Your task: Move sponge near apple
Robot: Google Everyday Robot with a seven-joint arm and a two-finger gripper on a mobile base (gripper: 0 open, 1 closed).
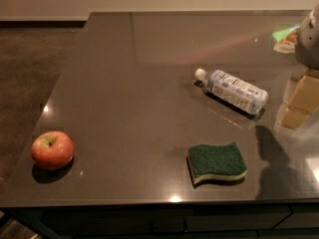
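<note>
The sponge (217, 162), dark green on top with a pale yellow layer below, lies flat near the table's front edge, right of centre. The red apple (52, 150), with a yellowish-green patch at its stem, sits at the front left corner of the table, far to the left of the sponge. My gripper (299, 106) hangs at the right edge of the view, above the table, to the upper right of the sponge and apart from it. It holds nothing that I can see. Its shadow falls on the table just right of the sponge.
A clear plastic water bottle (232, 90) with a white cap lies on its side behind the sponge. The dark glossy table (134, 68) drops off to carpeted floor on the left. A green and yellow packet (285, 38) lies at the far right.
</note>
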